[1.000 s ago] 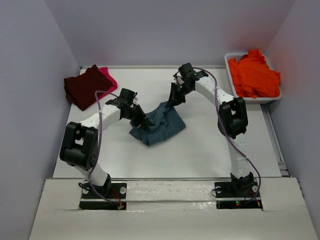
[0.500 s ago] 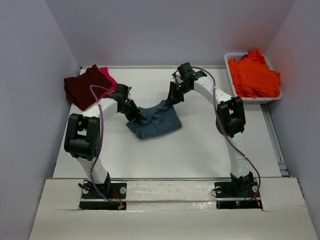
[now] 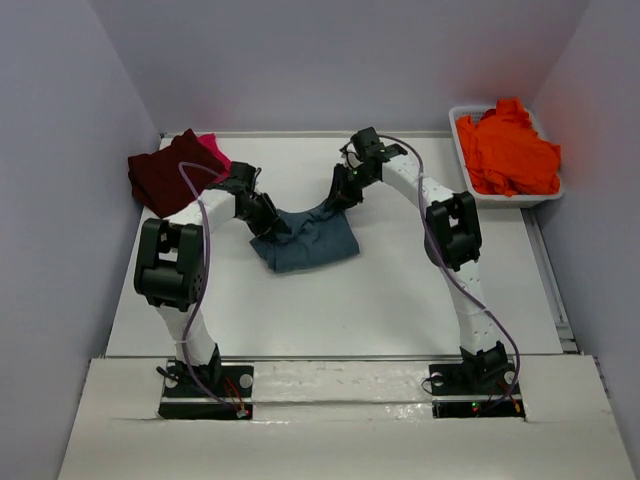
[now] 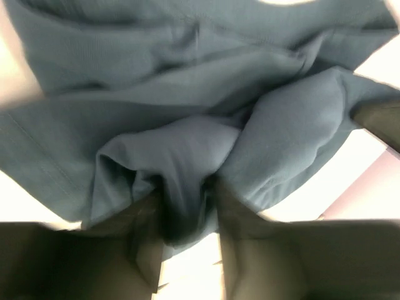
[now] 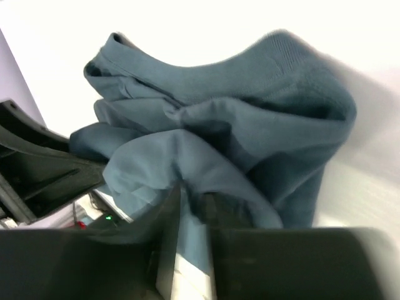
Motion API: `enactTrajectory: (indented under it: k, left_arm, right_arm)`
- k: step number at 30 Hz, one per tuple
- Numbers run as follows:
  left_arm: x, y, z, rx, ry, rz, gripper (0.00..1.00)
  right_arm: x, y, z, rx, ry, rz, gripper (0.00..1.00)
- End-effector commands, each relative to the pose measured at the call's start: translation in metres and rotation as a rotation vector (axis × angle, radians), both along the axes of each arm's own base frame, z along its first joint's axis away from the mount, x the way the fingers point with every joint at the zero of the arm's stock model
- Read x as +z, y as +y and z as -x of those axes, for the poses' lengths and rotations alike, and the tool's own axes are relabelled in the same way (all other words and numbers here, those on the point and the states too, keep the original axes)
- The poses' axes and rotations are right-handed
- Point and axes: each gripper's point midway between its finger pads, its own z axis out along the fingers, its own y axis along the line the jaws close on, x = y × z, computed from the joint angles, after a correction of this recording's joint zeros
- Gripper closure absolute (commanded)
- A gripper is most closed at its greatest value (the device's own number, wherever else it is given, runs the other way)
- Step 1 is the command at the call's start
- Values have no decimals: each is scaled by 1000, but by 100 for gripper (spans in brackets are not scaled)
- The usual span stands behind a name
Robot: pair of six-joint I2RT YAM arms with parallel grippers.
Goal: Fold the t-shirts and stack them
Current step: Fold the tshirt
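At the middle of the white, grey-walled table (image 3: 400, 300), the teal-blue t-shirt (image 3: 310, 245) is pinched by the right gripper (image 3: 336, 203); whether the left gripper (image 3: 278, 230) grips it cannot be told.

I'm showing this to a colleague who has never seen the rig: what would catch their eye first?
A slate teal-blue t-shirt lies crumpled at the middle of the table, its cloth bunched between the left jaws and the right jaws. Next come the vivid orange t-shirts heaped in the white tub at the far right, and a dark maroon t-shirt lying over a bright pink t-shirt at the far left.
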Motion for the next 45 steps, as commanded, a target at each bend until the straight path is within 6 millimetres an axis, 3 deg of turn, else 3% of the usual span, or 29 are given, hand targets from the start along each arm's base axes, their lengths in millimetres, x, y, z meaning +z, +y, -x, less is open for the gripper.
enactTrajectory:
  k: [1,2,3,4,5,11,16,20,24,27,28,29,33,34,38,40,45]
  left_arm:
    - [17,11,-36,13,-105,-56,34]
    - [18,15,-42,23,-116,-61,32]
    - [19,16,-45,22,-124,-68,29]
    - [18,16,-49,15,-131,-72,23]
    - [24,15,-56,16,-152,-74,15]
    - [38,18,-75,14,-200,-106,10]
    - [56,29,-80,27,-244,-172,10]
    - [76,35,-76,19,-278,-200,10]
    - [86,41,-59,-12,-254,-227,11]
    - [96,45,-47,-25,-258,-241,11]
    - [98,46,-43,-26,-256,-244,11]
    - [102,43,-35,-38,-258,-243,11]
    - [102,36,-13,-80,-239,-245,11]
    - [99,38,-8,-82,-227,-247,11]
    - [82,10,16,-176,-173,-179,12]
    - [67,-8,28,-242,-138,-173,12]
    - [41,-36,42,-314,-85,-157,14]
  right_arm:
    - [24,7,-27,-6,-119,-29,54]
    - [27,7,-30,-9,-132,-28,49]
    - [26,7,-31,-10,-133,-24,35]
    - [26,2,-34,-21,-134,-21,9]
    - [28,2,-35,-20,-142,-20,0]
    - [41,-5,-38,-40,-187,12,0]
    - [76,-9,-37,-60,-243,4,0]
    - [99,-12,-31,-64,-260,-5,0]
    - [116,-13,-18,-59,-256,-28,0]
    - [120,-12,-3,-44,-214,-61,8]
    - [109,-14,5,-39,-175,-56,12]
    - [112,-11,11,-28,-160,-83,21]
    - [88,-13,28,-6,-80,-87,48]
    - [85,-12,31,3,-65,-94,61]
    - [67,-9,42,27,-11,-86,85]
    - [54,-8,45,35,23,-81,93]
    - [35,-2,48,55,69,-75,93]
